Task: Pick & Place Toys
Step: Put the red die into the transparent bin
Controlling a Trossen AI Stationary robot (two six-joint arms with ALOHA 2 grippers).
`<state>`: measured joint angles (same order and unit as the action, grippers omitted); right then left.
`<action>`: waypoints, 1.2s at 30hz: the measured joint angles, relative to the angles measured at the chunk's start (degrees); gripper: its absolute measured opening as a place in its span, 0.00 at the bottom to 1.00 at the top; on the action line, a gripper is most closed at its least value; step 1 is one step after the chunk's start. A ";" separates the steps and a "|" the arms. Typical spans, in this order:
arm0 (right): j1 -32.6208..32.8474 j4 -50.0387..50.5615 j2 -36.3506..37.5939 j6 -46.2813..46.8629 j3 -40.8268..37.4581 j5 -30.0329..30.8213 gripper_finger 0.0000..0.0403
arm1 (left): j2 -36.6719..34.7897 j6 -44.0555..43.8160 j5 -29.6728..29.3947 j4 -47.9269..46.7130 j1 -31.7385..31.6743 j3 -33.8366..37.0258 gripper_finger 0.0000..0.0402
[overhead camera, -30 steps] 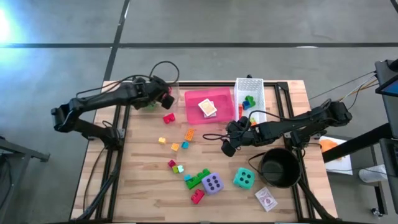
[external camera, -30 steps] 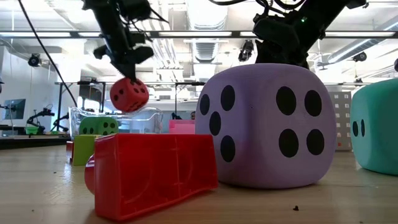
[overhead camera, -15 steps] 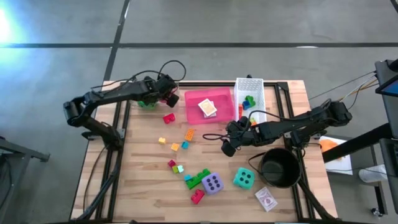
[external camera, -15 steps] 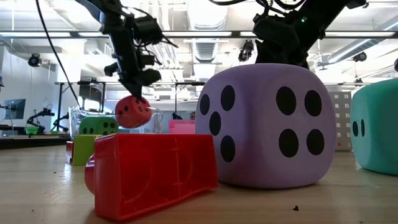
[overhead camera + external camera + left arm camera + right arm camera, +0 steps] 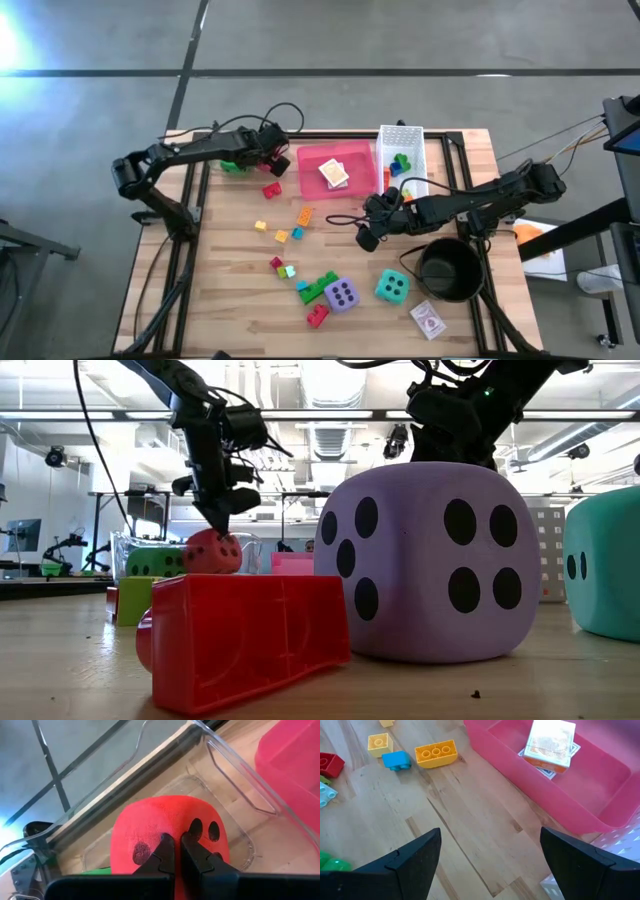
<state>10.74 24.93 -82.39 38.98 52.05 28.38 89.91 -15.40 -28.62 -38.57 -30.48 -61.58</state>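
Observation:
My left gripper [image 5: 178, 851] is shut on a red soft die [image 5: 150, 830] at the table's far left, over a clear plastic container [image 5: 227, 787]. In the low view the red die [image 5: 212, 552] hangs under that gripper [image 5: 222, 520], beside a green die [image 5: 155, 562] in the container. My right gripper [image 5: 490, 865] stands open above the bare wood mid-table, next to the pink tray [image 5: 570, 795], and holds nothing. A purple die [image 5: 342, 294] and a teal die [image 5: 391, 287] rest on the table near its front edge. Small bricks [image 5: 303, 215] lie scattered between. My left gripper pinches a bit of the red die's soft upper face [image 5: 172, 832] between its two fingertips [image 5: 164, 854]. The fingers slant down from above. The die hangs below them inside the clear container's walls; whether it touches the container's floor, I cannot tell.
The pink tray [image 5: 335, 170] holds a card pack [image 5: 334, 174]. A white mesh basket [image 5: 402, 165] with bricks stands at the far right. A black round pot [image 5: 448, 268] is near the right arm. Another card pack [image 5: 428, 320] lies at the front right.
My left gripper has moved toward the table's right and down, carrying the red die, which has sunk from well above the clear container to the level of the green die. The gripper has stayed shut. My right arm has kept still.

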 joint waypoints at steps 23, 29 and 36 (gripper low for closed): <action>0.00 0.02 0.00 0.00 0.00 0.00 0.83 | -0.17 -4.11 2.30 3.23 1.25 4.55 0.01; 0.00 0.00 0.00 0.00 0.00 0.00 0.83 | -0.15 -4.91 2.87 3.21 1.45 4.57 0.01; 0.00 0.02 0.00 0.00 0.00 0.00 0.83 | -0.07 -8.15 3.98 3.10 1.84 4.61 0.00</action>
<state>10.74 24.95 -82.39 38.98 52.05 28.38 89.84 -23.55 -24.64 -35.46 -28.64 -56.97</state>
